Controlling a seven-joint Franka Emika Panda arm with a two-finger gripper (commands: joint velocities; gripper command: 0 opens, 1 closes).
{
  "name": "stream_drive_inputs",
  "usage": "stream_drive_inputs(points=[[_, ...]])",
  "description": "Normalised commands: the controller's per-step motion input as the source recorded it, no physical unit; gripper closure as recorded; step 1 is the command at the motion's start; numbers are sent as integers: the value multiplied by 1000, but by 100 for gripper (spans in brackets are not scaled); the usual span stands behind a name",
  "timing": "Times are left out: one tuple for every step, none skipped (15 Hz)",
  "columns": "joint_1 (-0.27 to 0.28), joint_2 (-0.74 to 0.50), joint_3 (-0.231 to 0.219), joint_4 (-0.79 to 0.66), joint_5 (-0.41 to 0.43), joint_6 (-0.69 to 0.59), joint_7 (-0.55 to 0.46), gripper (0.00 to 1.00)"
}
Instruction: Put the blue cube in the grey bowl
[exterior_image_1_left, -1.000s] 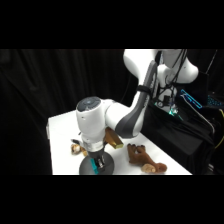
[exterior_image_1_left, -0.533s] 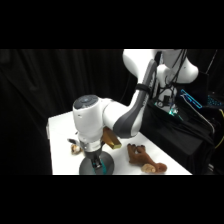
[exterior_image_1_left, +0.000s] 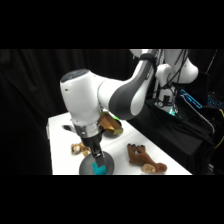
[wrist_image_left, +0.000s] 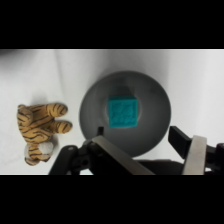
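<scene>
**Cube in bowl**

Gripper (wrist_image_left: 145, 150) fingers spread wide, holding nothing, above the bowl (wrist_image_left: 155, 107); the cube (wrist_image_left: 123, 112) lies inside. Since the earlier frame the arm has risen slightly. White table (exterior_image_1_left: 62, 155); toy tiger (wrist_image_left: 41, 131) beside the bowl; black curtain (exterior_image_1_left: 30, 85) behind.

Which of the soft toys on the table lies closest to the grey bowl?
The striped tiger toy, orange with dark stripes, just beside the grey bowl that holds the blue cube. The plain brown toy lies farther off.

Matt, smooth grey bowl (wrist_image_left: 92, 107); faintly textured blue cube (wrist_image_left: 123, 112); plush cloth tiger toy (wrist_image_left: 41, 128); smooth white table (wrist_image_left: 45, 75).
</scene>
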Motion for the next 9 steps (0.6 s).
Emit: stream_drive_inputs(points=[[-103, -432, 125, -231, 168, -337, -222, 0], [-106, -425, 123, -238, 171, -322, -230, 0], [-98, -427, 108, -259, 148, -282, -213, 0], [-97, -411, 101, -264, 140, -238, -208, 0], [-104, -427, 102, -297, 147, -202, -223, 0], [-100, -424, 92, -312, 136, -164, -208, 0], [-115, -411, 102, -306, 165, -156, -251, 0], [-98, -388, 83, -291, 140, -155, -186, 0], [-111, -381, 92, -296, 171, -117, -222, 0]])
